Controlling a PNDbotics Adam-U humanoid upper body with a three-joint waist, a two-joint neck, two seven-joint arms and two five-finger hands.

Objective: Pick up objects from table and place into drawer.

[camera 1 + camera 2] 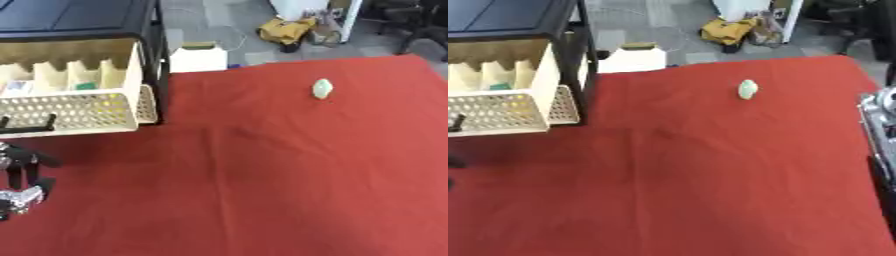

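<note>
A small pale green object (323,89) lies alone on the red cloth (262,165), toward the far right. At the left, the cream perforated drawer (70,112) stands pulled out of the black cabinet (79,20). Its divided compartments hold a small green thing (85,86) and a white thing (17,88). My left hand (24,175) is above the table at the left edge, below the drawer front, fingers relaxed and holding nothing. Part of my right arm and hand (878,107) shows at the right edge of the right eye view, well to the right of the green object; I cannot make out its fingers.
A white box (198,57) stands on the floor behind the table next to the cabinet. A yellow bag (284,31) and chair legs lie farther back. The cloth has a few shallow creases across its middle.
</note>
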